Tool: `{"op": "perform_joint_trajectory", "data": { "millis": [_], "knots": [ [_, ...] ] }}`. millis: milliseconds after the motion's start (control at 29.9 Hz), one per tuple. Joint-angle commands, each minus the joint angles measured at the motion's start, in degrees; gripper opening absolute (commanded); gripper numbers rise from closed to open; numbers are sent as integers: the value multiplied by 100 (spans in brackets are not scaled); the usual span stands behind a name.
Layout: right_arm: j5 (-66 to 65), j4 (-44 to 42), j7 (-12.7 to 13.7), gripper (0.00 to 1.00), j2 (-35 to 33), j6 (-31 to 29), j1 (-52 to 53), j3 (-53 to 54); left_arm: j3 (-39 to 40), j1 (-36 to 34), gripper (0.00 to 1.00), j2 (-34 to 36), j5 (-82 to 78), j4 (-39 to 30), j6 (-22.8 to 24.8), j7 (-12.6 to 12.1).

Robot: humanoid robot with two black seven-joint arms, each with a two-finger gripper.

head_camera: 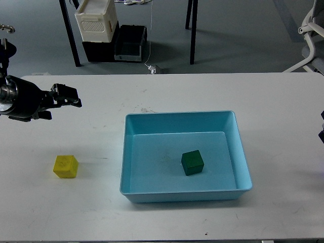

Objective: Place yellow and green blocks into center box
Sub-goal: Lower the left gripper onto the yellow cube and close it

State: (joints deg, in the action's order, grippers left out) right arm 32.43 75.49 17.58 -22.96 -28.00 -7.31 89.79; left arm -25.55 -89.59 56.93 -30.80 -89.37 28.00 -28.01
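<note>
The yellow block (66, 166) sits on the white table at the front left, outside the tray. The green block (192, 162) lies inside the light blue center box (132, 157), right of its middle. My left gripper (71, 96) hovers over the table's left side, well behind the yellow block; its fingers stand apart and hold nothing. Of my right arm only a dark sliver (321, 132) shows at the right edge, and its fingers cannot be made out.
The white table (167, 91) spans the view. Behind it on the floor stand a white slotted crate (96, 20) and a black bin (129, 44), with table legs and a cable nearby. A white chair (310, 30) is at the far right.
</note>
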Motion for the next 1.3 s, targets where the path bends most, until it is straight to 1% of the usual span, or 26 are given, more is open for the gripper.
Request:
{"op": "perform_joint_trajectory", "data": {
  "millis": [0, 100, 234, 334, 535, 735, 903, 1103, 1270],
  "knots": [
    [0, 9, 0, 100, 28, 0, -7, -5, -1081, -716, 100, -497, -22, -99, 0, 1],
    [0, 9, 0, 100, 29, 0, 2, 12, -1548, -929, 100, -963, -22, -64, 0, 1],
    [0, 9, 8, 100, 29, 0, -7, 82, -1690, -920, 100, -1412, -22, 7, 0, 1],
    [0, 9, 8, 100, 20, 0, -24, 91, -1865, -903, 100, -1588, -22, 95, 0, 1],
    [0, 9, 8, 100, 29, 0, -42, 56, -2024, -833, 100, -1562, -31, 95, 0, 1],
    [0, 9, 8, 100, 20, 0, -42, 21, -1937, -367, 100, -1579, -22, 130, 0, 1],
    [0, 1, 8, 100, 11, 0, -42, 21, -1910, -130, 100, -1606, -22, 367, 0, 1],
    [0, 9, 8, 100, 11, 0, -42, 12, -1840, -77, 100, -1615, -22, 516, 0, 1],
    [0, 9, 8, 100, 11, 0, -42, 12, -1813, 125, 100, -1623, -31, 683, 0, 1]
  ]
}}
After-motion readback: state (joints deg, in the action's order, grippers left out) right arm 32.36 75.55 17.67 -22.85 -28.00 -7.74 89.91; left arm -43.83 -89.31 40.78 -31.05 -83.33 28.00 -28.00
